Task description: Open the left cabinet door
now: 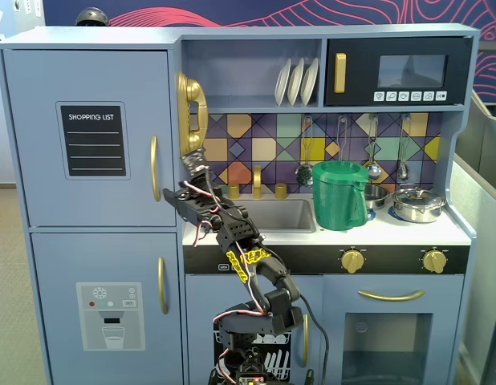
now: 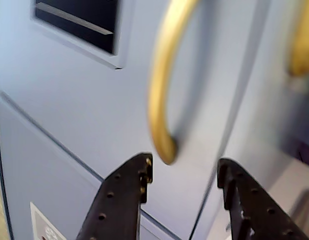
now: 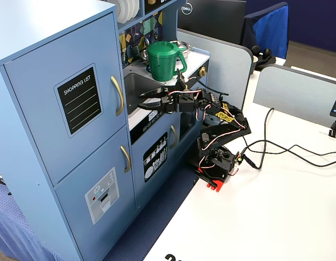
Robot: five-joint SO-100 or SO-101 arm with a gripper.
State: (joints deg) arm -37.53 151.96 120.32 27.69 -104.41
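Note:
The left cabinet door [image 1: 87,136] is light blue with a black "SHOPPING LIST" panel and sits shut; it also shows in the other fixed view [image 3: 64,98] and in the wrist view [image 2: 69,110]. Its curved gold handle [image 1: 154,168] runs vertically along the door's right edge, and shows in the other fixed view [image 3: 118,95]. My gripper [image 1: 182,178] is open and empty, just right of the handle's lower half. In the wrist view the handle's lower end [image 2: 162,100] sits just above the gap between my two black fingers [image 2: 129,185], not touching them. From the side my gripper [image 3: 143,99] is a short way from the handle.
Below is the light-blue door with the water-dispenser panel [image 1: 111,313] and its own gold handle [image 1: 162,285]. A gold toy phone [image 1: 192,112] hangs right of the door. The sink [image 1: 272,215], a green pitcher [image 1: 338,195] and the black microwave [image 1: 396,72] lie further right.

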